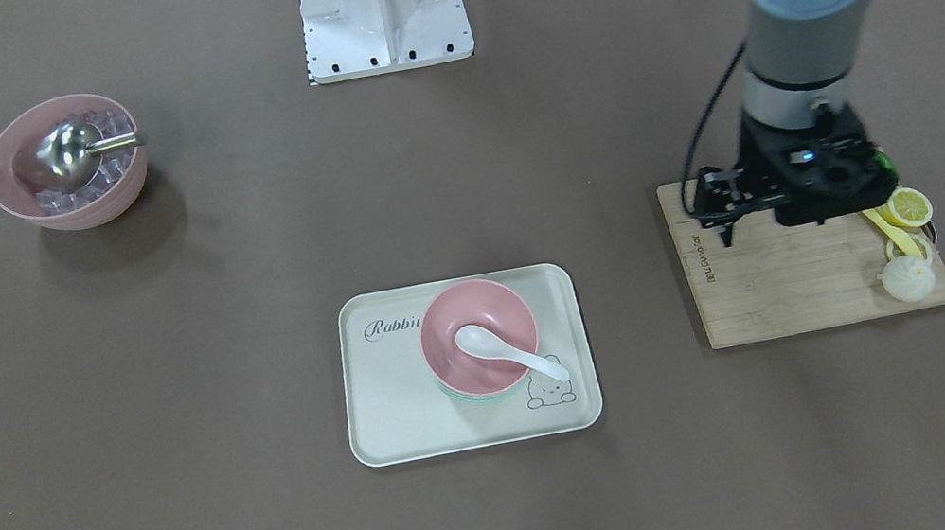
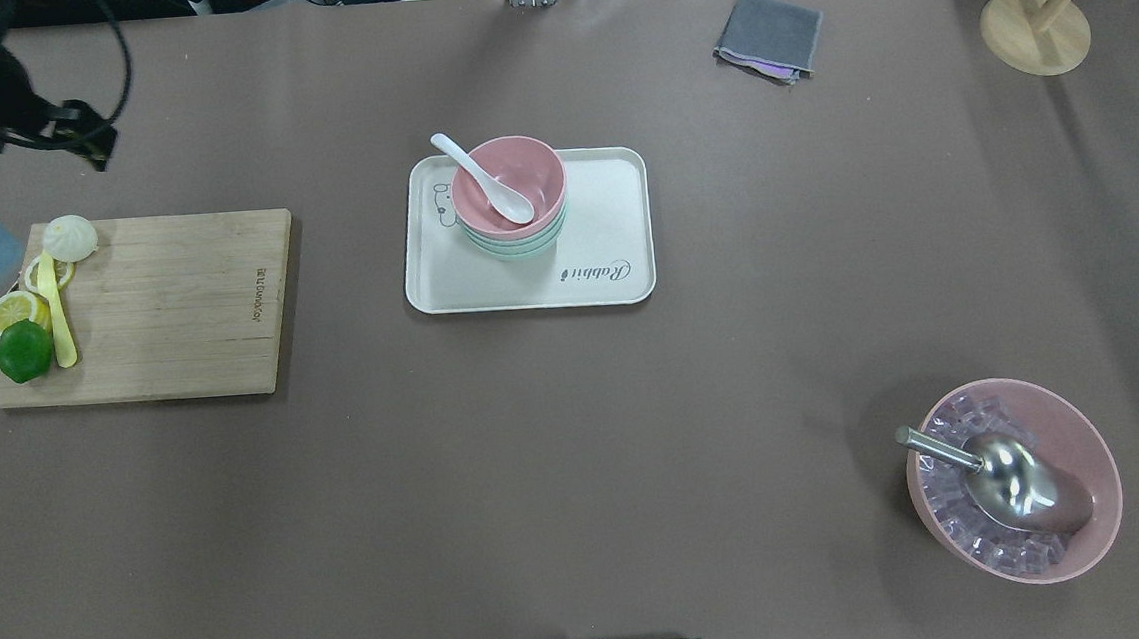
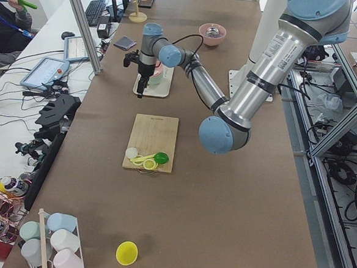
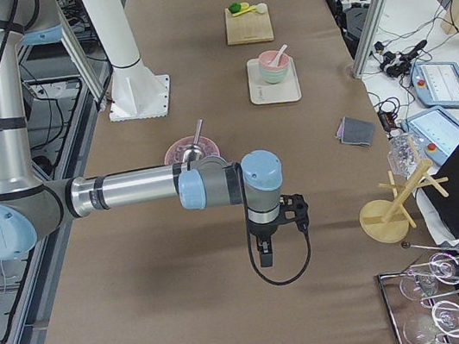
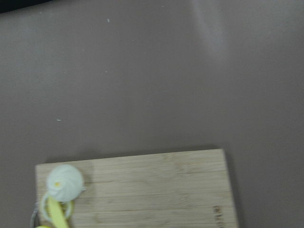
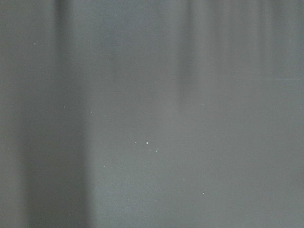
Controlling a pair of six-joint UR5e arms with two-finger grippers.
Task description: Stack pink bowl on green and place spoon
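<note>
A pink bowl (image 1: 490, 310) sits nested on a green bowl (image 1: 471, 397) on the cream tray (image 1: 389, 394) at mid-table. A white spoon (image 1: 506, 350) lies in the pink bowl, its handle over the rim. The stack also shows in the overhead view: pink bowl (image 2: 529, 167), green bowl (image 2: 514, 248), spoon (image 2: 485, 180). My left gripper (image 1: 728, 239) hangs above the cutting board's corner, well apart from the tray, and is open and empty. My right gripper (image 4: 265, 258) shows only in the exterior right view, over bare table; it is open and empty.
A wooden cutting board (image 2: 178, 307) holds a bun (image 2: 70, 237), lemon slices and a lime (image 2: 25, 350). A larger pink bowl (image 2: 1089, 443) with ice cubes and a metal scoop stands near my right side. A grey cloth (image 2: 768, 35) and a wooden stand (image 2: 1035, 26) are at the far edge.
</note>
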